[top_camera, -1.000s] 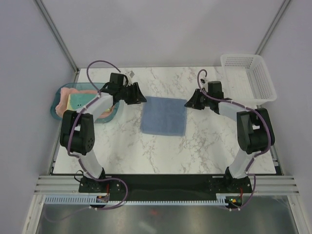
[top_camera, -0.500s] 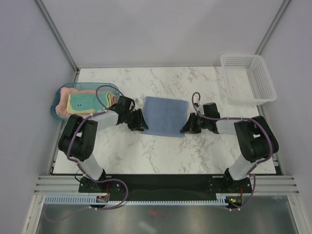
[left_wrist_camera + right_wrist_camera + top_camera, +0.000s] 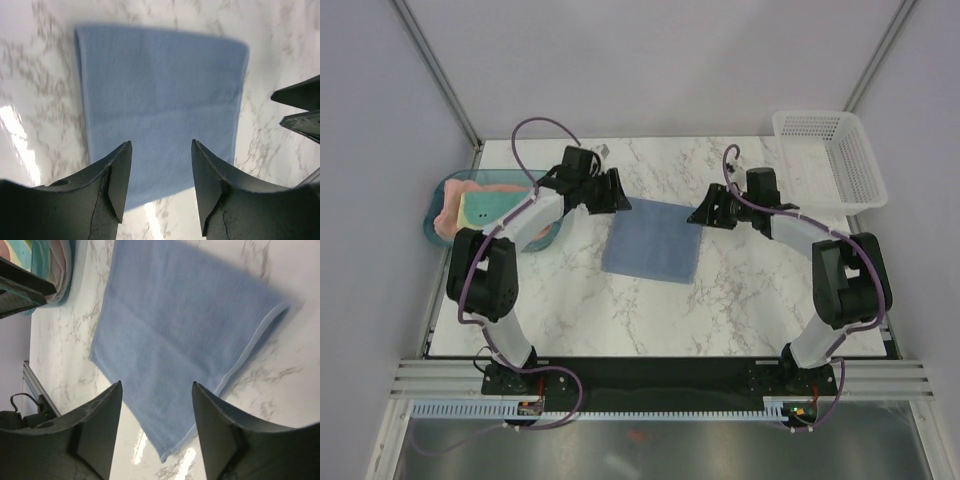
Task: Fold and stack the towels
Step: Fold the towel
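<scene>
The light blue towel point(image 3: 653, 241) lies flat and folded on the marble table; it also shows in the left wrist view point(image 3: 160, 100) and the right wrist view point(image 3: 185, 335). The salmon-pink towel point(image 3: 450, 215) and the pale yellow towel with teal patches point(image 3: 490, 206) lie stacked in the teal tray point(image 3: 435, 203). My left gripper point(image 3: 615, 192) is open and empty just above the blue towel's far left corner point(image 3: 161, 150). My right gripper point(image 3: 700, 214) is open and empty beside the towel's far right corner point(image 3: 157, 390).
A white mesh basket point(image 3: 828, 160) stands at the back right corner. The tray's edge and the stacked towels show at the top left of the right wrist view point(image 3: 50, 270). Grey walls enclose the table on three sides.
Both grippers have moved from the blue towel's near corners back to its far corners. The towel has shifted slightly and lies a little skewed.
</scene>
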You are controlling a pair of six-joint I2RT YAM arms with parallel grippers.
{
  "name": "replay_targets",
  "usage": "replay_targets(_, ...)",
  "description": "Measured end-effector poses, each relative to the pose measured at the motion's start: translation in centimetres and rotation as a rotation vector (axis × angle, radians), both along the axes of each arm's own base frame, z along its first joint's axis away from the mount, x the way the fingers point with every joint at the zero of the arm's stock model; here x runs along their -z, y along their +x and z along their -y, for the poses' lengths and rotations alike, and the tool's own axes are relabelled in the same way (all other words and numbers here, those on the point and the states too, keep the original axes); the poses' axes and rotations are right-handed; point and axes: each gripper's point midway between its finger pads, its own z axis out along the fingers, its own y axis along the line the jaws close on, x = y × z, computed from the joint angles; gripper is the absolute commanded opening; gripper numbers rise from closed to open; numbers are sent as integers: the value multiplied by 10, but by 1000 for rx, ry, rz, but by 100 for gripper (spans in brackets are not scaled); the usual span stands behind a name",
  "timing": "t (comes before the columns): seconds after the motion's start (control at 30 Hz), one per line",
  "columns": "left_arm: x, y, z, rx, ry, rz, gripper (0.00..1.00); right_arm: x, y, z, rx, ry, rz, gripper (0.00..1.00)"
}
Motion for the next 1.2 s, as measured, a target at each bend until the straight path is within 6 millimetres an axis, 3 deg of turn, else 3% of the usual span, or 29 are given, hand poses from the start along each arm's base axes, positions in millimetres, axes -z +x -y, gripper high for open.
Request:
replay_targets(0.07,-19,31,7,38,-3,72,61,-7,23,5,4,-12,45,71)
replay_targets(0.13,-24,54,8,63,4,114,62,-4,38,11,-1,-35,55,76)
replay_targets(0.23,-12,78,2,100,14,120,65,12,55,13,-37,-77,37,79)
replay_targets(0.33,12,90,-4,140,26,89,66,33,61,17,-66,-109,4,80)
replay_targets(0.47,44,98,-10,188,39,42,68,53,62,32,-70,-139,-45,79)
replay_targets(0.6,62,103,-10,224,28,12,68,61,70,40,-80,-144,-53,76)
replay_targets(0.9,68,117,-2,302,-25,18,59,65,79,30,-157,-97,-31,62)
replay_targets(1.2,78,114,-2,363,-71,0,60,65,82,29,-173,-81,-20,68)
